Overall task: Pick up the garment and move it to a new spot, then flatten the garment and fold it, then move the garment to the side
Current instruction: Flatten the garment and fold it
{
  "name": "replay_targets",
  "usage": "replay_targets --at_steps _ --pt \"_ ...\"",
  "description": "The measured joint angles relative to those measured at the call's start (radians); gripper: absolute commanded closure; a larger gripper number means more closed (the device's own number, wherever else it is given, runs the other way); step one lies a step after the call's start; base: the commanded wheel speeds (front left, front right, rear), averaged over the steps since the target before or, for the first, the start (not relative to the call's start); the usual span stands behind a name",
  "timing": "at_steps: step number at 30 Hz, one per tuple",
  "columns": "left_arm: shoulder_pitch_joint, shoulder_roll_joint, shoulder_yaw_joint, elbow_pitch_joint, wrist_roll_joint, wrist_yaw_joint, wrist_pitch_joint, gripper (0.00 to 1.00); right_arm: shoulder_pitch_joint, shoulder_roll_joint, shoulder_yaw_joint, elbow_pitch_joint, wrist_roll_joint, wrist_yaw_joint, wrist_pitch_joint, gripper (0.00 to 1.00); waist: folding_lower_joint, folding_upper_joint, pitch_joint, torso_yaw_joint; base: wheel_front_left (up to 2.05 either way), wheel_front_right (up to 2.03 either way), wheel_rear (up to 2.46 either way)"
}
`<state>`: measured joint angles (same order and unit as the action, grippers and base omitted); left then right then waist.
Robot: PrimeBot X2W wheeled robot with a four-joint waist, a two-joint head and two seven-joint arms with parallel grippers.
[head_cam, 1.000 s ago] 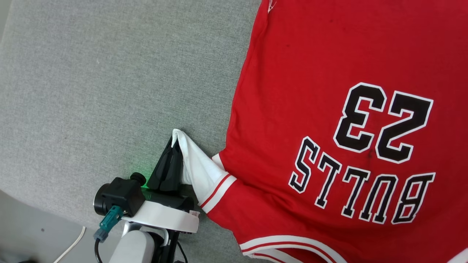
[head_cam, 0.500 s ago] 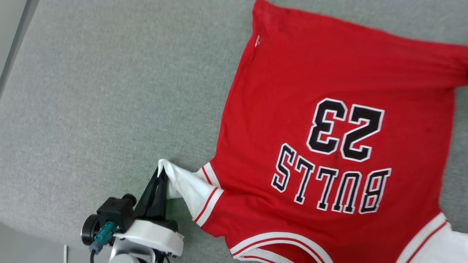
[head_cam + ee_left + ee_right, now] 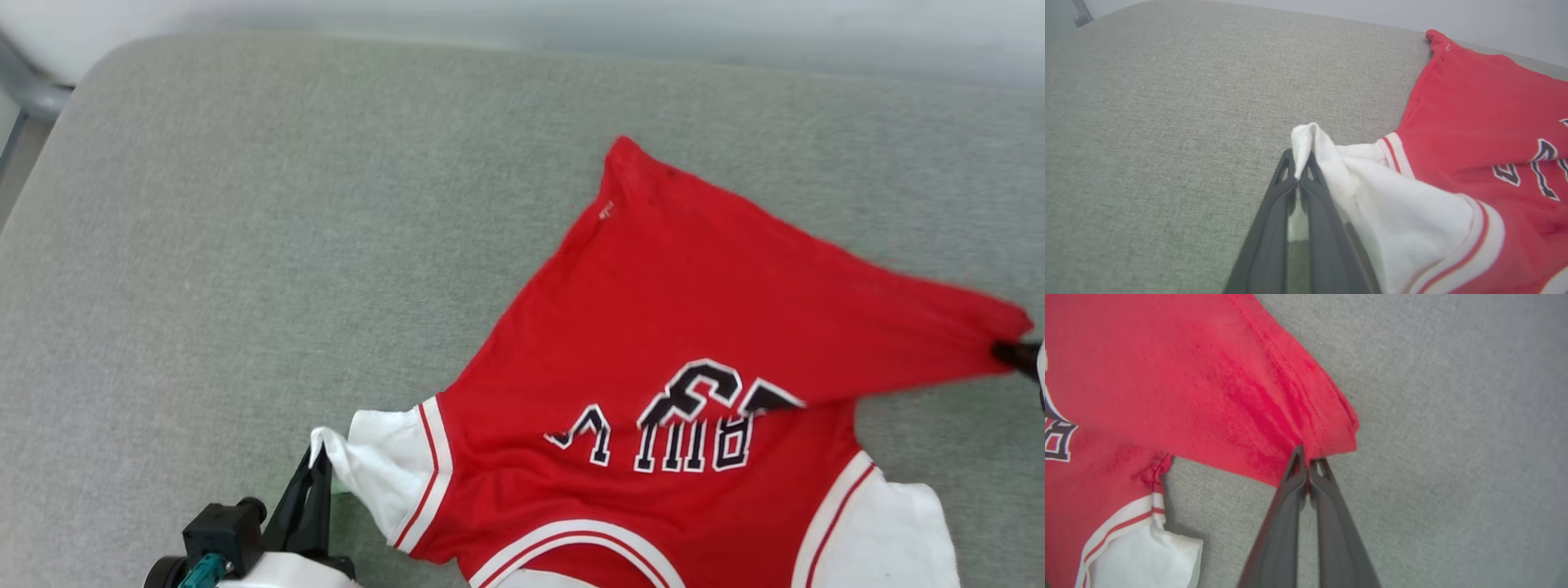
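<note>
A: what chgd vs 1 s back?
B: head cam pulled back, so the whole-frame shift = cam, not cloth. Real chg: garment (image 3: 694,302) lay flat then, print up. Now its hem corner (image 3: 976,331) is drawn out to a point twd the right edge, and a red fold runs across the print.
A: tools?
B: left tool (image 3: 320,461) clamped on the tip of the white sleeve (image 3: 380,469), same grip as before. Left wrist cam shows fingers together w/ cloth pinched btwn. right tool (image 3: 1016,355) clamped on that hem corner. Right wrist cam confirms, cloth bunched at the tips.
A: where's the shirt?
B: on the grey fabric surface (image 3: 245,245), right of centre in head cam, mostly resting. Hem side looks raised and taut.
A: meaning for task?
B: my read: diagonal grip, sleeve + far hem, pull has started. Prob the lift/relocate or a re-spread, not a clean fold. Flatness is lost, so the flatten step needs redoing.
A: text?
B: 1 s ago it read in full, upside down to cam: "BULLS" w/ "23". Now the lettering (image 3: 678,416) is half covered, only fragments: a "3" plus stubs of letters. Small white mark (image 3: 606,211) at the side seam, too small to read.
</note>
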<state>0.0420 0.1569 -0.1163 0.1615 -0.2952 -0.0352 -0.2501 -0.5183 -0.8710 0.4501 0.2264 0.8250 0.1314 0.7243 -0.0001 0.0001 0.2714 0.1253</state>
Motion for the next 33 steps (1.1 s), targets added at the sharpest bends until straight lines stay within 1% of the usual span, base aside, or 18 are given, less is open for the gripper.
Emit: replay_targets --at_steps 7,12,21,27,28,29,30,31,33 --pt "0.048 0.020 0.013 -0.007 -0.010 0.009 0.010 1.00 0.229 -0.021 -0.052 -0.034 0.026 0.000 -0.052 1.00 0.0000 0.0000 -0.065 -0.051 0.00 0.00 0.00" --pt "0.066 0.025 0.014 -0.016 -0.016 0.013 0.014 1.00 0.397 -0.013 -0.107 -0.063 0.038 0.000 -0.070 1.00 -0.0001 0.0000 -0.093 -0.073 0.00 0.00 0.00" --pt "0.077 0.034 0.009 -0.021 -0.019 0.018 0.016 1.00 0.636 0.065 -0.191 -0.064 0.025 0.000 -0.071 1.00 -0.0001 0.0000 -0.101 -0.082 0.00 0.00 0.00" --pt "0.077 0.036 0.007 -0.019 -0.024 0.022 0.015 1.00 0.702 0.127 -0.237 -0.064 -0.008 0.000 -0.069 1.00 -0.0001 0.0000 -0.099 -0.085 0.00 0.00 0.00" --pt "0.077 0.037 0.007 -0.018 -0.024 0.022 0.015 1.00 0.704 0.139 -0.254 -0.065 -0.013 0.000 -0.080 0.84 0.0000 0.0000 -0.100 -0.086 0.00 0.00 0.00" --pt "0.077 0.038 0.007 -0.018 -0.025 0.023 0.015 1.00 0.703 0.151 -0.268 -0.069 -0.022 0.000 -0.093 0.39 0.0000 0.0000 -0.101 -0.088 0.00 0.00 0.00" --pt "0.077 0.039 0.007 -0.017 -0.025 0.024 0.015 1.00 0.704 0.161 -0.281 -0.077 -0.027 0.001 -0.102 0.39 0.0000 0.0000 -0.102 -0.090 0.00 0.00 0.00" --pt "0.077 0.040 0.007 -0.017 -0.025 0.025 0.014 1.00 0.704 0.173 -0.297 -0.085 -0.030 0.001 -0.114 0.00 -0.0001 0.0000 -0.104 -0.091 0.00 0.00 0.00" --pt "0.077 0.042 0.005 -0.018 -0.025 0.026 0.014 1.00 0.693 0.187 -0.339 -0.110 -0.045 0.000 -0.147 0.00 0.0000 0.0000 -0.107 -0.092 0.00 0.00 0.00"
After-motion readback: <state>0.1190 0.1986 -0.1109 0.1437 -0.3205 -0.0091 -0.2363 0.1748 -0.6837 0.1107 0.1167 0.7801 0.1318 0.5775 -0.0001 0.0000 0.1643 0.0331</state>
